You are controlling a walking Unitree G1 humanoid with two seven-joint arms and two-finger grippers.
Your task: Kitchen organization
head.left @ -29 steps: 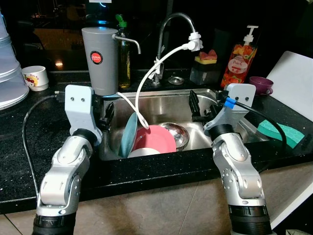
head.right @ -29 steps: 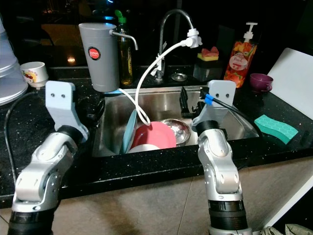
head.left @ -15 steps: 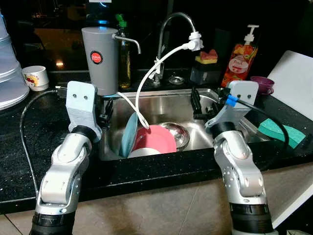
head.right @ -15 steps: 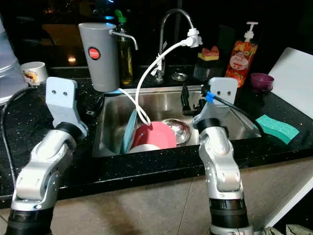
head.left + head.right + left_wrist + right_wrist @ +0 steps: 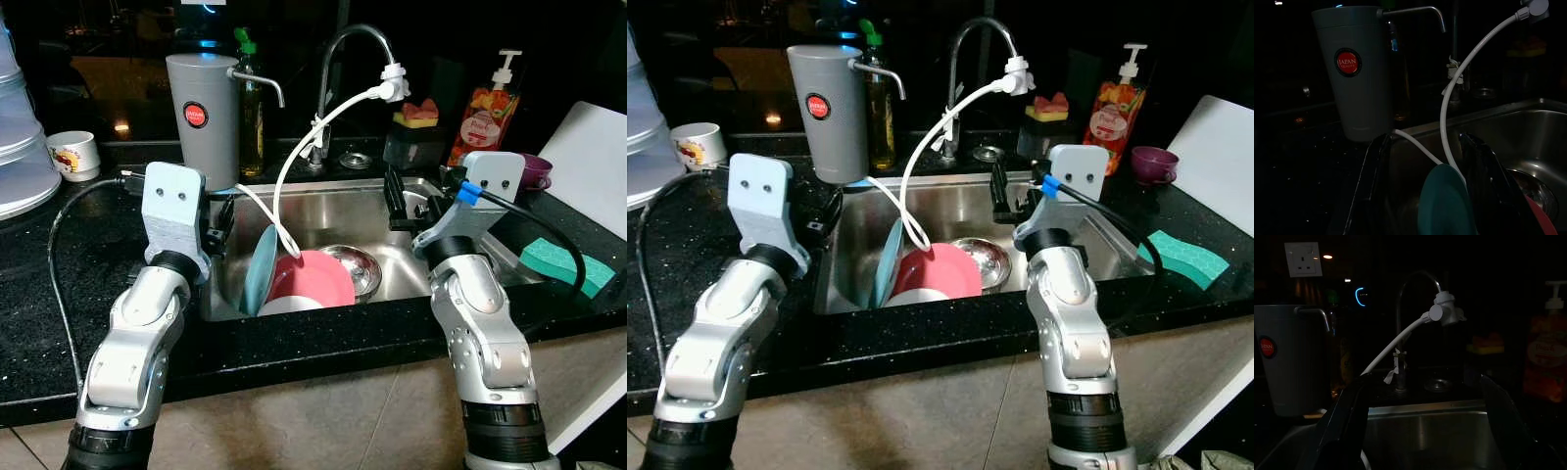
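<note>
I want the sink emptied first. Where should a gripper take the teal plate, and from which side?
Probably by its top rim, from above. The teal plate stands on edge in the sink, leaning against the pink plate, so only its upper edge is free. The open left gripper is nearest. The white hose runs down close beside that rim, so keep clear of it.

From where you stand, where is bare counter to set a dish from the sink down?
Bare black counter lies between the white cup and the sink, crossed by the left arm's cable. A smaller patch lies between the sink and green sponge. Behind the tap, bottles crowd.
</note>
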